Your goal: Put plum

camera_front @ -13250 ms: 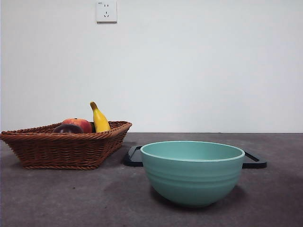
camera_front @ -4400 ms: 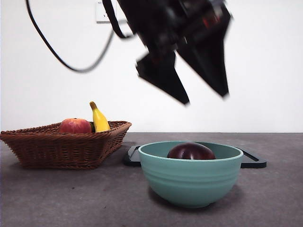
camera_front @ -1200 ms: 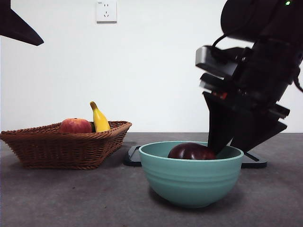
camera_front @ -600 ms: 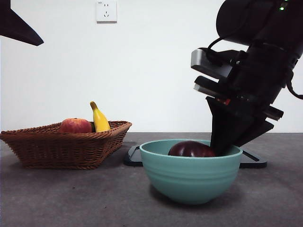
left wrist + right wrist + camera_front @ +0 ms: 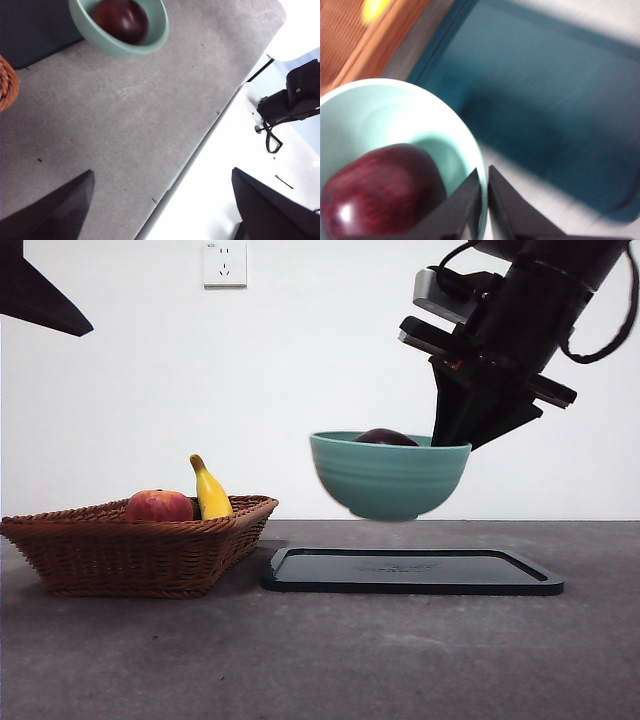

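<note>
The dark maroon plum (image 5: 385,437) lies inside the teal bowl (image 5: 390,476), which hangs in the air above the dark tray (image 5: 412,571). My right gripper (image 5: 450,444) is shut on the bowl's rim at its right side and holds it up. In the right wrist view the jaws pinch the bowl's rim (image 5: 479,170) next to the plum (image 5: 382,190), gripper (image 5: 484,192). The left wrist view shows the bowl (image 5: 150,42) with the plum (image 5: 122,20) from afar; my left gripper (image 5: 162,200) is open and empty, high off to the side.
A wicker basket (image 5: 140,545) at the left holds a red-orange fruit (image 5: 158,506) and a yellow banana (image 5: 209,491). The dark tray lies flat on the grey table under the bowl. A black tip of the waiting arm (image 5: 40,295) shows at top left.
The bowl with the plum has been lifted off the table by the right gripper and now hangs above the tray. The left arm has moved up and its gripper has opened.
</note>
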